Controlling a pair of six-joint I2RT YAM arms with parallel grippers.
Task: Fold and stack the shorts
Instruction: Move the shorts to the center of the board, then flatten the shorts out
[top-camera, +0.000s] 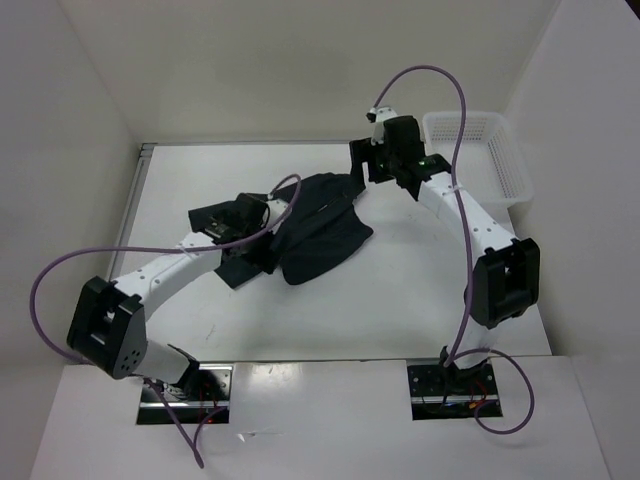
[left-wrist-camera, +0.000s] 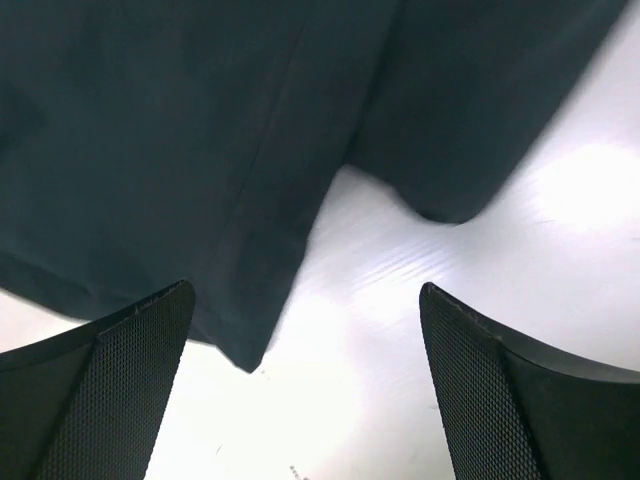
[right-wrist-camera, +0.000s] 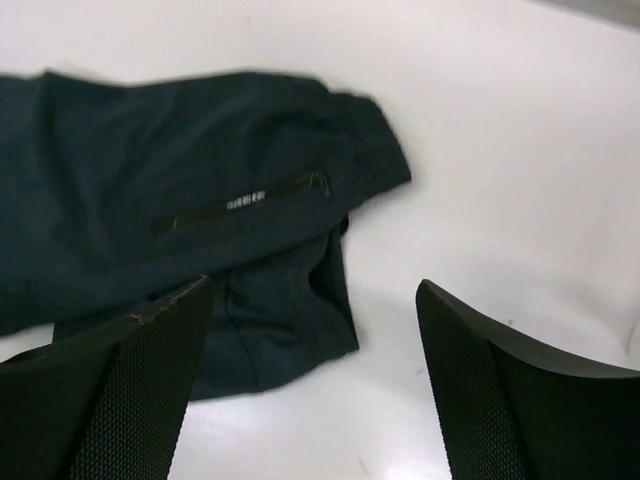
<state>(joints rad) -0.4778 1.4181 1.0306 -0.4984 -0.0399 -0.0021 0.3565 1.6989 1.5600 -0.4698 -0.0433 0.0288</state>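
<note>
The black shorts (top-camera: 318, 232) lie crumpled in the middle of the white table. My left gripper (top-camera: 262, 226) hangs over their left edge, open and empty; the left wrist view shows a hem corner of the shorts (left-wrist-camera: 230, 200) between and beyond its fingers (left-wrist-camera: 120, 380). My right gripper (top-camera: 362, 170) hangs over their far right corner, open and empty; the right wrist view shows the shorts (right-wrist-camera: 180, 220) with a zip pocket, partly folded under, left of the bare table.
A white mesh basket (top-camera: 478, 150) stands at the back right of the table, behind the right arm. The table's far edge meets the wall just behind the shorts.
</note>
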